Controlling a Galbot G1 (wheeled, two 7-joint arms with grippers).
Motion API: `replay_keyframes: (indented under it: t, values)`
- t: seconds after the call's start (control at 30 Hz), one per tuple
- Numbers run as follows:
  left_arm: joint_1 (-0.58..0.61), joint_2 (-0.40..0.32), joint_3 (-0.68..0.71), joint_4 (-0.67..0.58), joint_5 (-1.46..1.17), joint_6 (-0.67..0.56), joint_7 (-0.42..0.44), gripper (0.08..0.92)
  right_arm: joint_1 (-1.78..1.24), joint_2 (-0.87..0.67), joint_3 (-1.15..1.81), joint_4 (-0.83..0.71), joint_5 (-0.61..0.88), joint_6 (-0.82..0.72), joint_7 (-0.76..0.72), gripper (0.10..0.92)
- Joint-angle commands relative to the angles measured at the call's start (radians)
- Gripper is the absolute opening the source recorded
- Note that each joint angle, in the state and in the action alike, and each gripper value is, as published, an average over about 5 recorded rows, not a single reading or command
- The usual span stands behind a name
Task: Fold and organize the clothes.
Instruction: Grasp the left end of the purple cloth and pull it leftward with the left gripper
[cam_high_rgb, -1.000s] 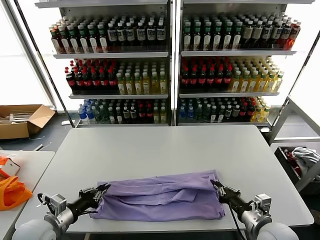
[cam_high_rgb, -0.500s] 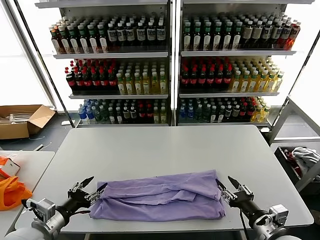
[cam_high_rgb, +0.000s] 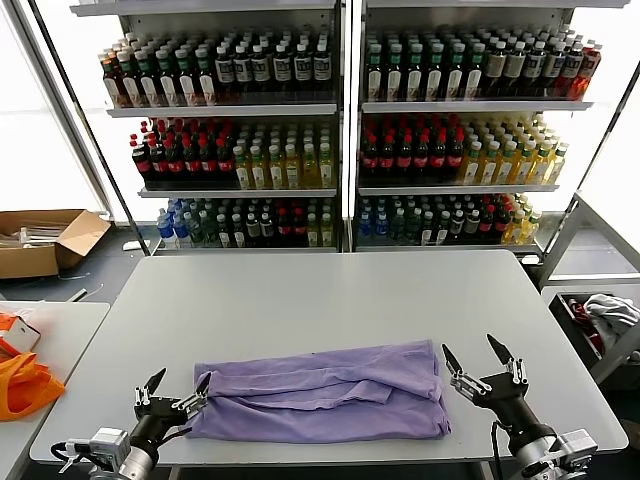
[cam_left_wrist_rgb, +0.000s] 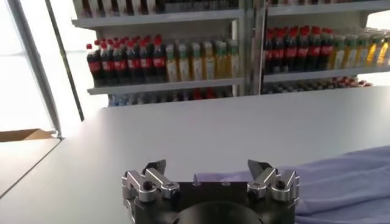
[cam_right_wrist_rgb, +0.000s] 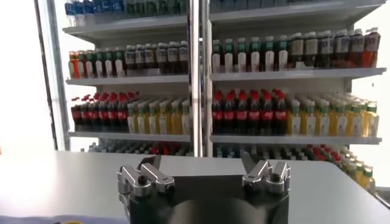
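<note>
You're between folds right now. The shirt (cam_high_rgb: 325, 392) lies folded into a wide band along the near edge of the bench (cam_high_rgb: 320, 290), with both arms clear of it. Left end effector (cam_high_rgb: 168, 394) sits just off the shirt's left end, fingers spread, holding nothing. Right end effector (cam_high_rgb: 485, 362) is near the right end, lifted a bit, also wide open and empty.

Next move, I'd guess, is grabbing just the left end with the left gripper while the right stays open and off the cloth, so you'll want a clean pinch there.

Heads up: sleeves and neck are tucked under layers, so I can't tell where they ended up. The right wrist view barely catches any cloth.
</note>
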Motion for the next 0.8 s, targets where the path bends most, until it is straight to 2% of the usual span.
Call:
replay_keyframes:
  t: [0.03,0.37,0.8]
  values:
    - [-0.034,-0.096,0.077,0.038,0.043,0.021,-0.137,0.823,-0.025,0.017,0.002,-0.002,-0.033,0.072,0.001,0.823]
    - [-0.044,-0.086,0.129,0.081,-0.013,0.059,-0.152,0.797,-0.032,0.019,0.003,0.008,-0.029,0.075,0.001,0.823]
    - [-0.033,-0.093,0.147,0.086,-0.023,0.056,-0.132,0.432,-0.022,0.017,0.002,0.008,-0.014,0.073,0.003,0.823]
